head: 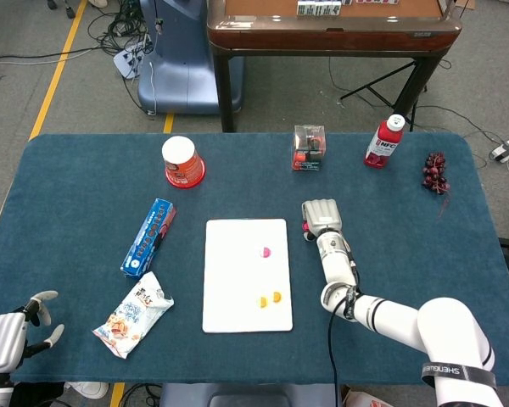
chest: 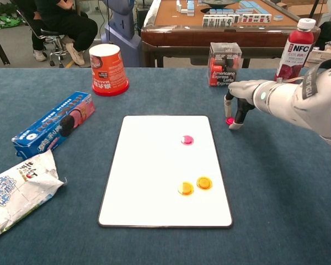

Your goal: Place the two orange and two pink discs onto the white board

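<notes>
The white board (head: 237, 254) (chest: 149, 165) lies mid-table. On it sit one pink disc (head: 266, 252) (chest: 187, 140) and two orange discs (head: 263, 301) (head: 276, 297) (chest: 185, 189) (chest: 204, 183) side by side. A second pink disc (chest: 229, 121) (head: 305, 226) lies on the blue cloth just off the board's right edge. My right hand (head: 321, 216) (chest: 240, 99) reaches down over it, pinching it between thumb and a fingertip at table level. Over the table's near left corner, my left hand (head: 13, 335) hangs with fingers apart, holding nothing.
A red cup (head: 183, 161) (chest: 107, 69) stands at the back left. A blue biscuit box (head: 149, 236) (chest: 55, 124) and a snack bag (head: 134, 314) (chest: 16, 190) lie left of the board. A coffee box (chest: 225, 63), a red bottle (chest: 295, 49) and dark berries (head: 434, 172) line the back right.
</notes>
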You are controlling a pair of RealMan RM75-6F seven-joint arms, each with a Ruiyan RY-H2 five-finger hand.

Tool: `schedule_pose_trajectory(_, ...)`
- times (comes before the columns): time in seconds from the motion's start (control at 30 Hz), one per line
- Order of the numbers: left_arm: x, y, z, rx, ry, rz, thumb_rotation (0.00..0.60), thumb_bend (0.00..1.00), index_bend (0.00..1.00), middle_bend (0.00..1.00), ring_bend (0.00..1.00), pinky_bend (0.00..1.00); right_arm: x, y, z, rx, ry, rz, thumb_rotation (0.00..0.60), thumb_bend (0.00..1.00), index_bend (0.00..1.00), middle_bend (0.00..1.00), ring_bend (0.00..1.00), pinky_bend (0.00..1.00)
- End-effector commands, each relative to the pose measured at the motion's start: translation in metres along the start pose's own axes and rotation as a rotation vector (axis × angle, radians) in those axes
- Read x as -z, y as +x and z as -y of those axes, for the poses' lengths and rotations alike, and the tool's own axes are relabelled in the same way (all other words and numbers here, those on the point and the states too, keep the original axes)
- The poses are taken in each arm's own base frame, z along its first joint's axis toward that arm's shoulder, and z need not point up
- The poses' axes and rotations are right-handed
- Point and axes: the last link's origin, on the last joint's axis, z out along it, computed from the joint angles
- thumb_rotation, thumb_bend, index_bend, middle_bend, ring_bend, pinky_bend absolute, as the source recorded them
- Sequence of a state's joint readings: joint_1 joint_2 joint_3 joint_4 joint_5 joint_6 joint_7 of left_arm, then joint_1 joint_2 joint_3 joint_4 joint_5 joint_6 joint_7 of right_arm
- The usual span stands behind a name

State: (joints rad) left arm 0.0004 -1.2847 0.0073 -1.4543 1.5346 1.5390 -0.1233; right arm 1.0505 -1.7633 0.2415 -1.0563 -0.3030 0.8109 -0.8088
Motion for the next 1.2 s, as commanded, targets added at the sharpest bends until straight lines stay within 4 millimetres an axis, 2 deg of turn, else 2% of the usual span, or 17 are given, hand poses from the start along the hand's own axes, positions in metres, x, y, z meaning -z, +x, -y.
schedule_pose_trajectory(0.03, 0.000, 0.000, 0.000, 0.000, -0.001, 0.001, 0.600, 0.27, 0.35, 0.60, 0.58, 0.82, 0.000, 0.000, -0.001, 0.000, -0.001, 0.000, 0.600, 0.23, 0.45, 1.00, 1.00, 1.00)
schedule_pose_trajectory(0.47, 0.000, -0.001, -0.001, 0.001, -0.001, 0.001, 0.600, 0.27, 0.35, 0.60, 0.58, 0.82, 0.005, 0.000, -0.004, -0.011, 0.007, -0.006, 0.600, 0.23, 0.50, 1.00, 1.00, 1.00)
schedule_pose_trajectory(0.77, -0.002, 0.001, -0.002, 0.001, -0.003, -0.004, 0.600, 0.27, 0.35, 0.60, 0.58, 0.82, 0.018, 0.016, -0.007, -0.010, 0.041, -0.060, 0.600, 0.23, 0.50, 1.00, 1.00, 1.00)
schedule_pose_trajectory(1.0, -0.003, 0.001, -0.006, -0.002, -0.012, -0.005, 0.600, 0.27, 0.35, 0.60, 0.58, 0.82, 0.037, 0.027, 0.003, 0.000, 0.111, -0.100, 0.600, 0.23, 0.50, 1.00, 1.00, 1.00)
schedule_pose_trajectory(1.2, -0.005, 0.003, -0.007, -0.003, -0.015, -0.009, 0.600, 0.27, 0.35, 0.60, 0.58, 0.82, 0.054, 0.030, 0.023, 0.018, 0.194, -0.126, 0.600, 0.23, 0.50, 1.00, 1.00, 1.00)
